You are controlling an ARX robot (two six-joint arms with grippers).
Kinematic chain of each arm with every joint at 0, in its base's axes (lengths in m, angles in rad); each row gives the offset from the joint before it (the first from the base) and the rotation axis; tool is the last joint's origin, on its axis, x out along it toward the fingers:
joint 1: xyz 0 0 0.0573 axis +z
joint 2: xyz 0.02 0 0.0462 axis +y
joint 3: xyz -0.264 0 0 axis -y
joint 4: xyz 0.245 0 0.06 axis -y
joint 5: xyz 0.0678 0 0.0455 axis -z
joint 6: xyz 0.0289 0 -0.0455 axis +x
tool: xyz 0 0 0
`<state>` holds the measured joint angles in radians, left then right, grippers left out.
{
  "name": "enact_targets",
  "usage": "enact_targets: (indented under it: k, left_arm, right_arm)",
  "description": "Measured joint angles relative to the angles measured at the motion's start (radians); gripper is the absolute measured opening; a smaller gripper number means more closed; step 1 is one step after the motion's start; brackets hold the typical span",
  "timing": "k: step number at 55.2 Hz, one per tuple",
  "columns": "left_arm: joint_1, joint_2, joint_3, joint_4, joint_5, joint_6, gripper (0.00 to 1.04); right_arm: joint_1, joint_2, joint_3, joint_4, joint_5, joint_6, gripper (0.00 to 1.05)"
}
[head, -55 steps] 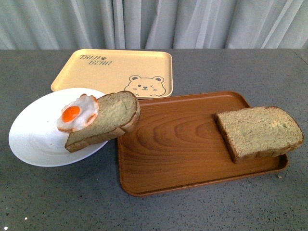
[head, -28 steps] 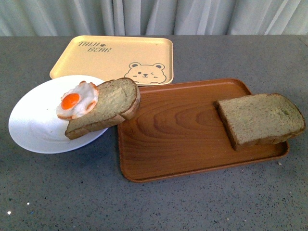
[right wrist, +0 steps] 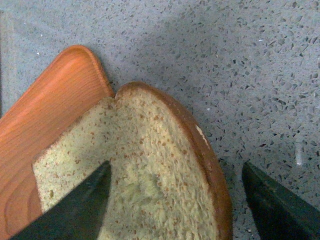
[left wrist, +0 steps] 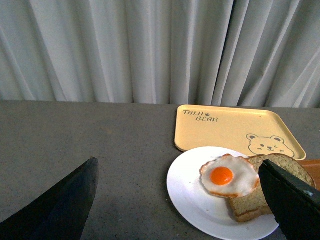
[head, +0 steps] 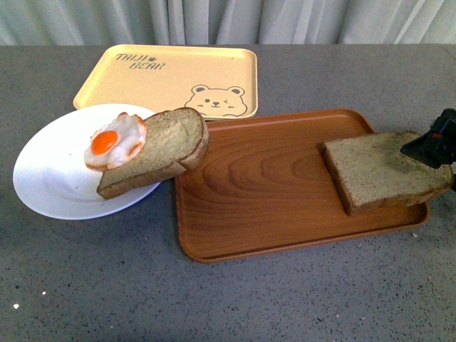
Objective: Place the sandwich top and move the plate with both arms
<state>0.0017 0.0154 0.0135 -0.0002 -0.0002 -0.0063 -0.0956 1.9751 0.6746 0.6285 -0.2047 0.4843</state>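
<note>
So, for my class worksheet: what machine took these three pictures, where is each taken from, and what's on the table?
It is a robot with two arms, each ending in a pincer. One picture comes from a camera on its body, looking ahead; the other two from cameras on its wrists. On the grey table lie a white plate with an egg-topped slice, a yellow tray, and a brown tray carrying a plain slice. The left pincer is open, facing the plate; the right pincer is open over the plain slice. Neither holds anything.
</note>
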Motion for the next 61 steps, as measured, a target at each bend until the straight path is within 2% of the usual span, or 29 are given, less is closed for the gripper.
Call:
enact_targets:
  k: [7, 17, 24, 35, 52, 61]
  left_arm:
    - [0.0, 0.0, 0.0, 0.0, 0.0, 0.0, 0.96]
    - [0.0, 0.0, 0.0, 0.0, 0.0, 0.0, 0.96]
    - [0.0, 0.0, 0.0, 0.0, 0.0, 0.0, 0.96]
    - [0.0, 0.0, 0.0, 0.0, 0.0, 0.0, 0.96]
    - [0.0, 0.0, 0.0, 0.0, 0.0, 0.0, 0.96]
    - [0.0, 0.0, 0.0, 0.0, 0.0, 0.0, 0.96]
  right_arm:
    - [-0.003, -0.003, -0.002, 0.004, -0.023, 0.015, 0.53]
    - [-0.007, -0.104, -0.018, -0.011, -0.069, 0.052, 0.17]
    - [0.017, -0.194, -0.008, -0.036, -0.077, 0.085, 0.03]
    - [0.15, -0.279, 0.097, -0.068, -0.053, 0.154, 0.03]
    - [0.489, -0.178, 0.339, -0.102, 0.04, 0.181, 0.03]
    - [0.615, -0.053, 0.439, -0.125, 0.083, 0.186, 0.03]
